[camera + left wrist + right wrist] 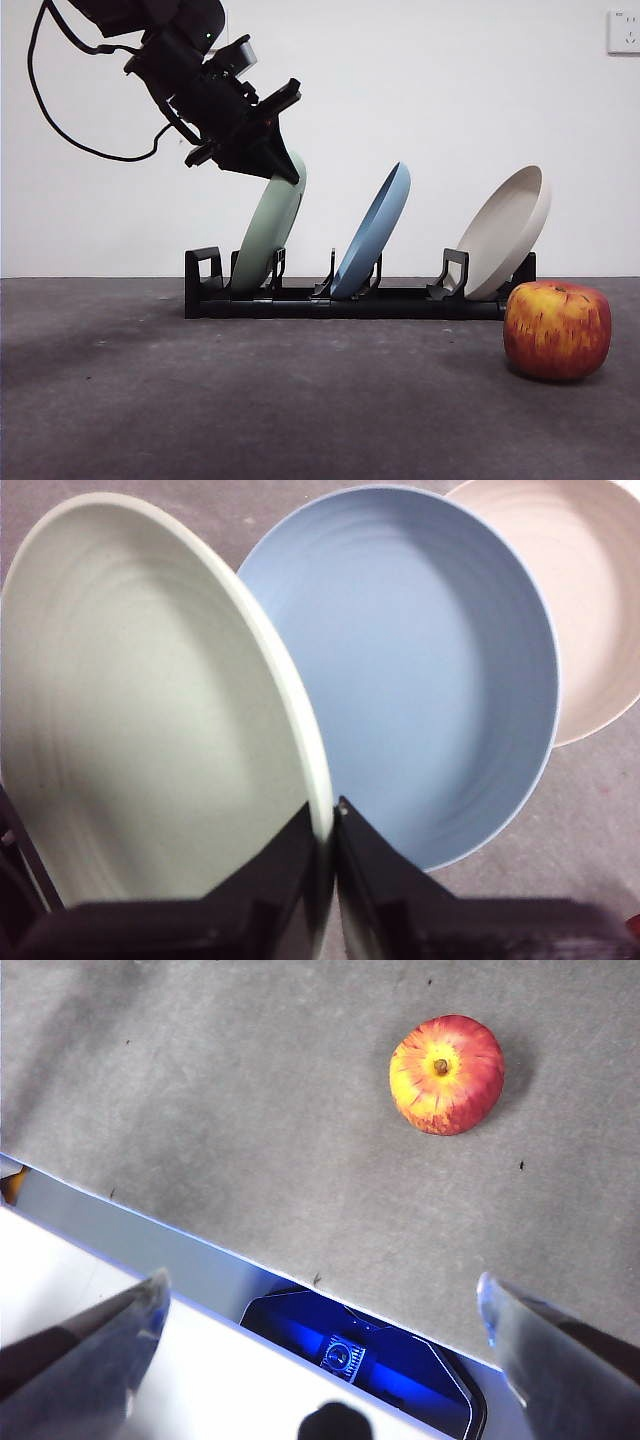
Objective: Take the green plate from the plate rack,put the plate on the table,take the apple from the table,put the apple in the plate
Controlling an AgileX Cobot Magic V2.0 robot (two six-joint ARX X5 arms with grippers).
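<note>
Leaning in the rack's [350, 300] leftmost slot, the green plate [268, 230] had its top rim pinched between the left gripper's [285, 170] jaws, an edge grip suited to lifting it straight out. Rightward stood the blue plate [375, 232], the beige plate [505, 232], then the apple [557, 329] on the table [200, 400], nearer than the rack. The front and left wrist views showed the jaws straddling the rim; only the right wrist view showed the right gripper [320, 1305] spread wide, waiting, well apart from the apple.

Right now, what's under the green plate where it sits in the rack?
The green plate stands with its bottom edge in a slot of the plate rack, left gripper clamped on its rim. The slot's holders hide the contact point.
</note>
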